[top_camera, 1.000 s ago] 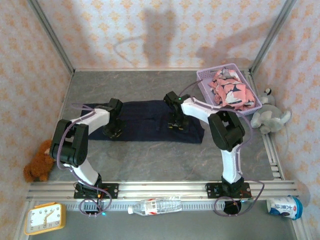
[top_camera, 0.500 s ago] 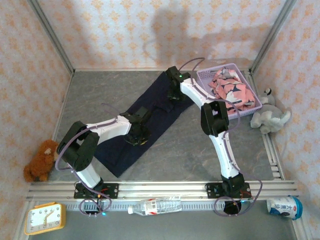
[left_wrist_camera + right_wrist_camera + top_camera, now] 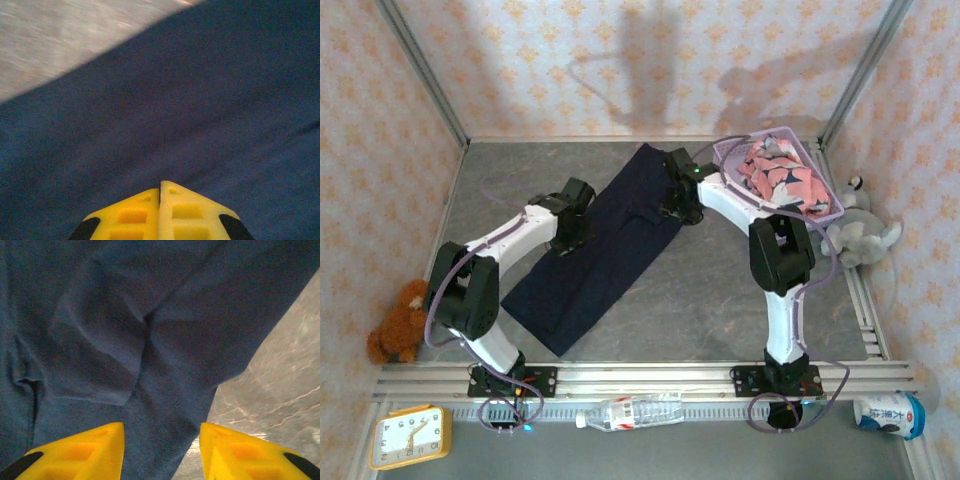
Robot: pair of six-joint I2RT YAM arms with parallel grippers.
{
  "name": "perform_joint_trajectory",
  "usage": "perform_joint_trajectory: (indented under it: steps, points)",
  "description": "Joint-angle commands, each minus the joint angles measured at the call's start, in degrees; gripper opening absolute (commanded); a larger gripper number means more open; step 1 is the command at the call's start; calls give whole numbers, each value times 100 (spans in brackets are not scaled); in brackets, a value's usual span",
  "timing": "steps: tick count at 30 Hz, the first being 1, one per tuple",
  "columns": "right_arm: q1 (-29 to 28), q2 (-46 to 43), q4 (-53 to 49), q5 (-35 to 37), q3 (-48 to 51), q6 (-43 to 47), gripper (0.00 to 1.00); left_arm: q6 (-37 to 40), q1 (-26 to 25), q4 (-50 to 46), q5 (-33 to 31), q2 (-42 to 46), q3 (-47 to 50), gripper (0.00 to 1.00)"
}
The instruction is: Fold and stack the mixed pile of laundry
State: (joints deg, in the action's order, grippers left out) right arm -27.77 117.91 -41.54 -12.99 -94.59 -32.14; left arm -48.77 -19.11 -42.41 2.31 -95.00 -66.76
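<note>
We've got the left gripper point(image 3: 160, 184) pinched shut over the navy cloth point(image 3: 610, 255), right gripper point(image 3: 161, 427) open at its far end.

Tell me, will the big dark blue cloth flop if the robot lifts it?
The large dark navy cloth would probably flop and droop: the right wrist view shows soft folds in it. It is likely light, lying thin and flat on the grey table. Pushed, it would probably bunch up.
</note>
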Motion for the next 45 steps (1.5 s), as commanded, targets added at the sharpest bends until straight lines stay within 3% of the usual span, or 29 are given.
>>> perform_joint_trajectory:
  steps: [1,6,11,21,25,27,30,32,33,39,45]
  points:
    - [-54,217,416,-87,95,-596,41,446,124,-360,-649,-59,137,0]
    - [-15,743,321,48,-205,-794,35,421,171,-332,-520,-613,285,0]
    - [216,1406,31,162,-878,-961,34,-191,46,233,227,-819,802,0]
    - [541,3066,-754,-406,-3591,-15,36,-1852,-1292,1203,1201,-980,878,0]
    - [587,3455,-1091,-764,-4497,218,41,-2009,-1509,948,1116,-1000,362,0]
    - [637,3315,-1102,-758,-4508,333,44,-1859,-1499,602,970,-939,53,0]
    - [732,2942,-1300,-832,-4483,727,47,-1483,-1482,30,684,-854,-456,8]
    - [789,2594,-1597,-826,-4352,1101,50,-1262,-1466,-208,572,-764,-675,27]
    - [800,2400,-1646,-835,-4172,1272,50,-1203,-1458,-285,524,-724,-725,29]
    - [783,510,-1130,-870,-1808,1443,51,-869,-1440,-649,307,-434,-631,31]
    - [595,-1041,-445,-1112,667,997,51,-793,-1446,-733,343,286,256,39]
